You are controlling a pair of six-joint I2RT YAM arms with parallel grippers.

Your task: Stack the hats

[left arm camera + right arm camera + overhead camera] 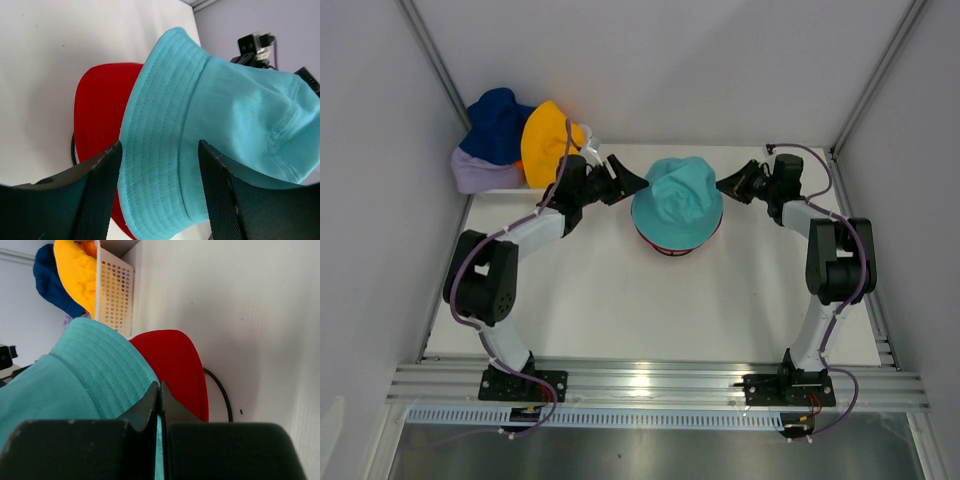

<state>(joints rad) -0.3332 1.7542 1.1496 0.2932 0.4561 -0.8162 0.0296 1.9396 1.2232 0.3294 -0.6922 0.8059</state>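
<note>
Table: white table between pale walls; both hands reach over its far half.
Basket: white plastic lattice basket at the far corner, well behind the left hand, heaped with hats.
Basket heap: navy blue fabric bucket hat, yellow fabric bucket hat, lavender fabric bucket hat and a sliver of orange fabric hat. All lie well apart from either hand.
Teal hat: soft teal fabric bucket hat, crown up, directly between the two hands and sitting on the red one.
Red hat: soft red fabric bucket hat under the teal; only its brim shows.
Wire frame: thin black wire frame peeks out below the red brim; the pile seems to rest on it.
Left hand: left hand spread wide, holding nothing, just beside the teal brim.
Right hand: right hand has its fingers pressed together at the opposite brim edge. Whether fabric is nipped between them cannot be told.
Progress: two of six hats look stacked. Four wait in the basket, so roughly a third seems done.
</note>
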